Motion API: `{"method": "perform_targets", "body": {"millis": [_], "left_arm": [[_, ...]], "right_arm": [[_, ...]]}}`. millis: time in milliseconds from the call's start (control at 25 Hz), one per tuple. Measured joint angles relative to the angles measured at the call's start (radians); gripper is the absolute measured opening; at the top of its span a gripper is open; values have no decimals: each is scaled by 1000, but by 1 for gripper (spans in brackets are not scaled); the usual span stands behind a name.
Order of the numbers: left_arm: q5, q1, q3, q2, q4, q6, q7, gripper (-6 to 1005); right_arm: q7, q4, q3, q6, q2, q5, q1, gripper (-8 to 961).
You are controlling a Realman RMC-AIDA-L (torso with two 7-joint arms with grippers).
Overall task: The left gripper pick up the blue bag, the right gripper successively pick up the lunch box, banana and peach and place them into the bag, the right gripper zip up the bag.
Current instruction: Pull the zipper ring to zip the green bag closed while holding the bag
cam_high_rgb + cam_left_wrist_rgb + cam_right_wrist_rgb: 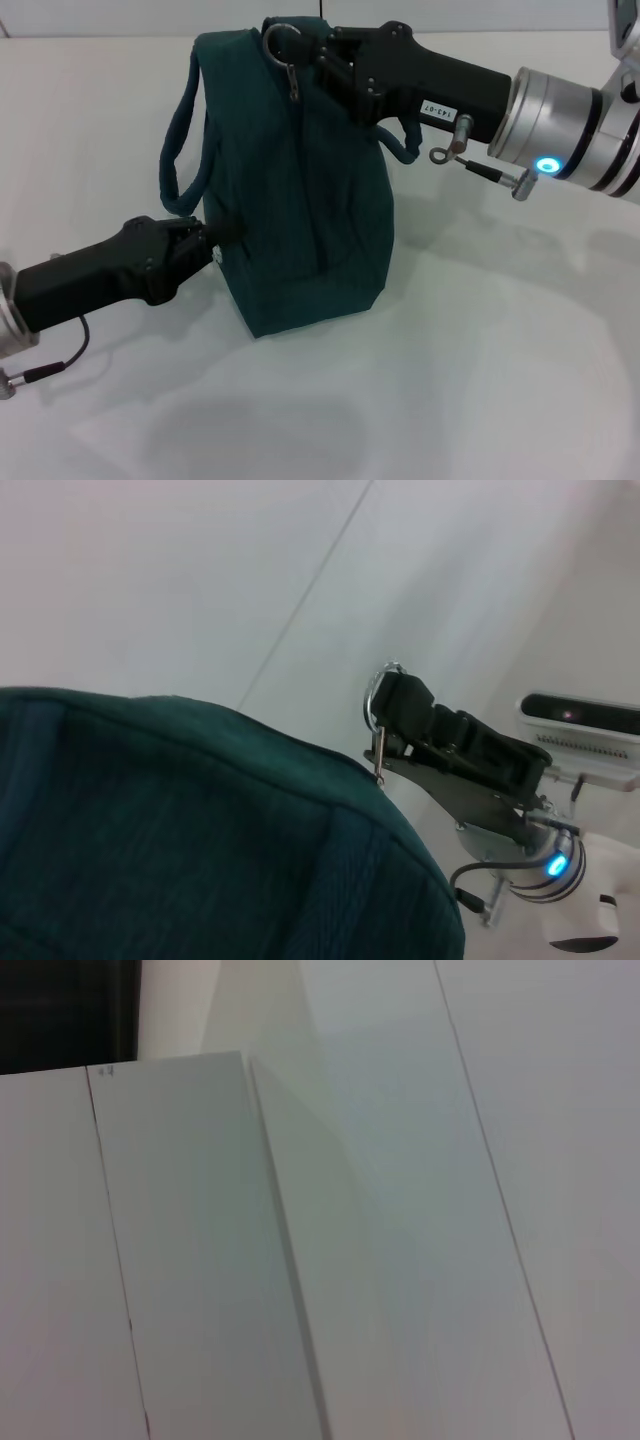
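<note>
The blue bag [300, 200] stands upright on the white table [480, 380], its top closed; it also fills the lower part of the left wrist view [180, 830]. My right gripper [305, 48], with the white number label, is at the bag's top, shut on the ring zipper pull [278, 38]. It also shows in the left wrist view [392, 708] with the ring [376, 692]. My left gripper [225, 236] is at the bag's lower left side, pinching its fabric. The lunch box, banana and peach are out of view.
One rope handle [180, 150] hangs loose on the bag's left side; the other [400, 148] loops under my right gripper. The right wrist view shows white wall panels [200, 1260] and a black area at top left. My right wrist camera [580, 720] shows in the left wrist view.
</note>
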Motion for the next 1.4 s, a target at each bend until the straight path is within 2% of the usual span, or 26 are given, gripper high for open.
{"method": "perform_targets", "body": {"millis": [80, 520, 720, 840, 1040, 1400], "left_arm": [[-3, 0, 0, -1, -1, 0, 0, 1], [-110, 27, -10, 6, -18, -1, -6, -1], [-111, 34, -8, 7, -18, 23, -13, 109], [-108, 37, -8, 7, -22, 49, -13, 313], [-116, 42, -10, 14, -42, 54, -15, 553], [-111, 41, -10, 7, -43, 43, -17, 578]], "right_arm": [[0, 0, 0, -2, 0, 0, 0, 62], [11, 1, -10, -53, 2, -10, 5, 66], [11, 1, -14, -62, 5, -20, 12, 68], [11, 1, -15, -62, 6, -22, 12, 69], [11, 1, -15, -62, 6, -23, 11, 71], [9, -9, -37, -81, 9, -23, 27, 74]]}}
